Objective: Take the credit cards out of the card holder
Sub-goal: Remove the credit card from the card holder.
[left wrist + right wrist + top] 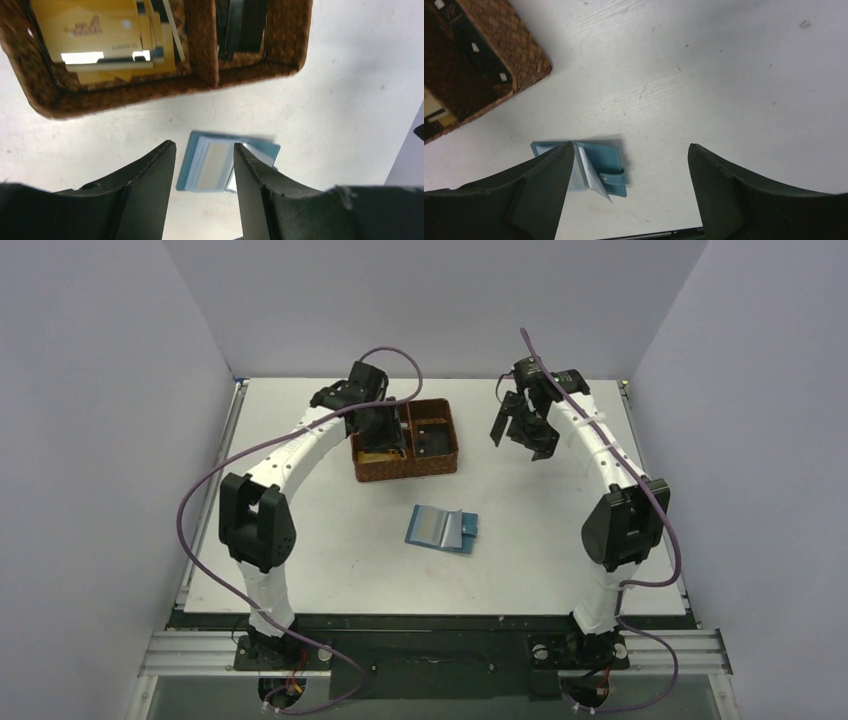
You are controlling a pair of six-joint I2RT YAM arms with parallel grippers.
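Table [560, 570]: white; I see the card holder [442, 528] lying open on it.
Basket [405, 469]: gold credit cards [100, 35] inside.
Left gripper [204, 146]: jaws apart, empty.
Right gripper [630, 146]: jaws wide, empty.

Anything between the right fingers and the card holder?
Nothing visible. The right fingers hang open above the table, and the card holder lies open on it, partly hidden behind the left one in the wrist view. The basket sits off to the side.
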